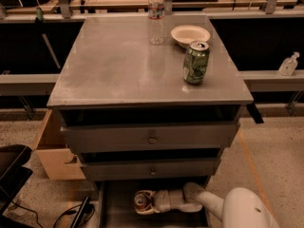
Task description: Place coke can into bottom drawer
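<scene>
The coke can (140,201) shows its silver top and a bit of red side, low in the open bottom drawer (114,208), left of the drawer's middle. My gripper (144,201) reaches in from the right and is shut on the can. The white arm (209,203) runs off to the lower right. The drawer's floor is dark and partly hidden under the two upper drawers.
A green can (195,62), a white bowl (190,35) and a clear water bottle (156,14) stand on the cabinet top. Two upper drawers (151,137) with small knobs are shut. A cardboard box (52,151) sits at the cabinet's left; cables lie on the floor.
</scene>
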You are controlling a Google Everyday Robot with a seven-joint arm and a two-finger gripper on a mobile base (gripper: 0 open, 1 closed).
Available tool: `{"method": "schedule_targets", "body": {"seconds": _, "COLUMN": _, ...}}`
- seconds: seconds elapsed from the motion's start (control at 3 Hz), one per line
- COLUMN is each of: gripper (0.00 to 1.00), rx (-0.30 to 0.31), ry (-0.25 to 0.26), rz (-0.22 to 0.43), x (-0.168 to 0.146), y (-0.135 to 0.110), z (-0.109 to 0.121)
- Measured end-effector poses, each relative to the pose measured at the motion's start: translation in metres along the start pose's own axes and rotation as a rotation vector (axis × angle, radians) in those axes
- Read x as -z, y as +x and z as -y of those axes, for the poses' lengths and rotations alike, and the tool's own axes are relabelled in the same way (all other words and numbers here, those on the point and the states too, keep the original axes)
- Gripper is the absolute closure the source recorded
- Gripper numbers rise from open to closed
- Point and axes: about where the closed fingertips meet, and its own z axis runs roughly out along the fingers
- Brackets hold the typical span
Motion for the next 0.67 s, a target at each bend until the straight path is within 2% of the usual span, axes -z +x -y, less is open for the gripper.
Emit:
{"method": "schedule_targets", "body": {"seconds": 0.33, "gripper": 1.00, "rx": -0.043, "ry": -0.050, "rz": -0.020, "x": -0.0220, "y": 0.0229, "z": -0.0023}}
{"method": "schedule_targets", "body": {"seconds": 0.67, "gripper": 0.82, "rx": -0.041, "ry": -0.053, "rz": -0.017, "x": -0.0245, "y": 0.0219, "z": -0.0023}}
